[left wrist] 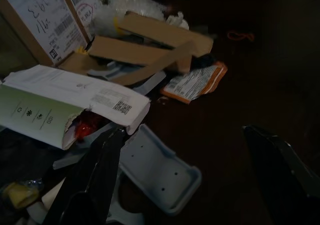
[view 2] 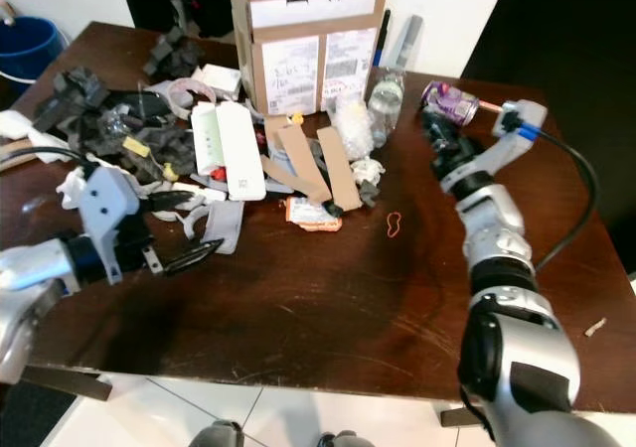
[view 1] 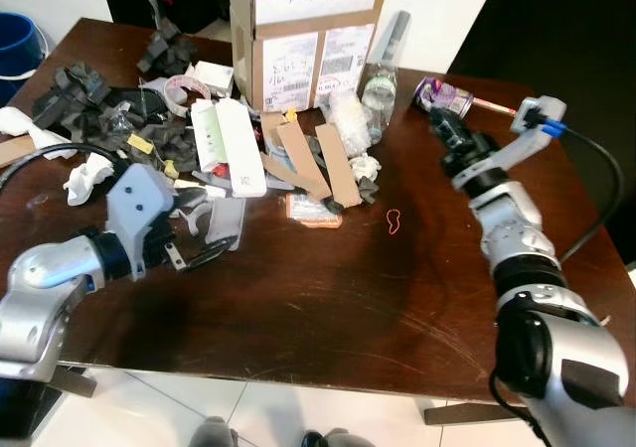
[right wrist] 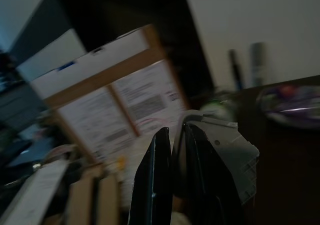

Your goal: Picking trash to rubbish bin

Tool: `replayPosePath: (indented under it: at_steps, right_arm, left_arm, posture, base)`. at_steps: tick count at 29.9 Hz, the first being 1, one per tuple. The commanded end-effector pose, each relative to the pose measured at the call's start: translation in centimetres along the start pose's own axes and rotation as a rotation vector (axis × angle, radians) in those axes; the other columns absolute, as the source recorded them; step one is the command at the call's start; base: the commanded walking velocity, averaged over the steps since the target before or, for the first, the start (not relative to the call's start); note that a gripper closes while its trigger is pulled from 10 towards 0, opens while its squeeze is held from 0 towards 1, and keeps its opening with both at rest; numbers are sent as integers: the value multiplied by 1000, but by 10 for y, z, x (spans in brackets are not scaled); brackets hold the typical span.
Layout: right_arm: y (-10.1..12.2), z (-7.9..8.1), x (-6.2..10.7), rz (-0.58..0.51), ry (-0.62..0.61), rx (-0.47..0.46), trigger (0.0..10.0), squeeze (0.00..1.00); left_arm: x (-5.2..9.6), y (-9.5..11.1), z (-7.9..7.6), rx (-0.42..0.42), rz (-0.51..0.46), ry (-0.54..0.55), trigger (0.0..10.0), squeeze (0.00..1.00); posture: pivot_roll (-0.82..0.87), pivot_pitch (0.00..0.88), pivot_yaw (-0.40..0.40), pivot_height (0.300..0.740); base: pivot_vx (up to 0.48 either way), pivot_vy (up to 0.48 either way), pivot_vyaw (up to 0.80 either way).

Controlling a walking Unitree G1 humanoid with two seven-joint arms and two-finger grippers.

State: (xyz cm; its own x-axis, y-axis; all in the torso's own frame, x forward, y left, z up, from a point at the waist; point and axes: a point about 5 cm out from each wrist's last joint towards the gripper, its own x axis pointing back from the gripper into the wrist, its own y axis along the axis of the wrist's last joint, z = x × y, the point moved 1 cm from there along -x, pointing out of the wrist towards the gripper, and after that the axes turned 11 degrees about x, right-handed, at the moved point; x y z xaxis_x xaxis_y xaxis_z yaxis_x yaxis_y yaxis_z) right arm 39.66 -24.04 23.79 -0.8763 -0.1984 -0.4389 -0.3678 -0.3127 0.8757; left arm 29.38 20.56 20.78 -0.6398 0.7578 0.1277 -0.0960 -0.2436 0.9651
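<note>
Grey plastic piece [left wrist: 160, 172] lies between spread fingers of left tool [view 1: 199, 251]; right tool [right wrist: 177, 185] clenched on another.

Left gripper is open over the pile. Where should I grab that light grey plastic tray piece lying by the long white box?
Take the grey plastic piece by its free rounded end, which juts onto bare table away from the white box. It lies flat with a raised rim, so bring the left gripper down from above, one finger inside the rim and one outside. Its other end looks tucked under clutter.

Head views bright, sharp; wrist views dim, blurred.
</note>
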Motion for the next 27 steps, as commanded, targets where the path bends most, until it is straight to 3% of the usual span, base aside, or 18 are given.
replayPosePath:
  at_steps: [1,4,7,12,21,27]
  right_arm:
    - [3,-15,7,10,-77,31,0,0]
    - [24,-49,23,11,-233,122,0,0]
    - [40,-72,35,19,-348,191,0,0]
    - [74,-118,74,48,-610,333,0,0]
    - [82,-135,97,127,-686,466,0,0]
    - [80,-137,101,157,-713,497,0,0]
  left_arm:
    - [-6,-9,-2,5,14,-28,10000,0]
    - [-11,-21,8,-32,80,-33,10000,0]
    - [-12,-28,11,-55,137,-71,10000,0]
    - [-15,-26,7,-50,191,-218,10000,0]
    - [-16,-32,-5,-63,281,-392,10000,0]
    - [-10,-36,-8,-106,380,-473,10000,0]
  posture:
    - [197,218,-102,740]
    - [167,233,-107,740]
    - [155,235,-108,740]
    - [128,241,-105,740]
    - [110,247,-102,740]
    - [106,249,-101,740]
  base:
    - [0,0,0]
    - [0,0,0]
    - [0,0,0]
    - [0,0,0]
    - [0,0,0]
    - [0,0,0]
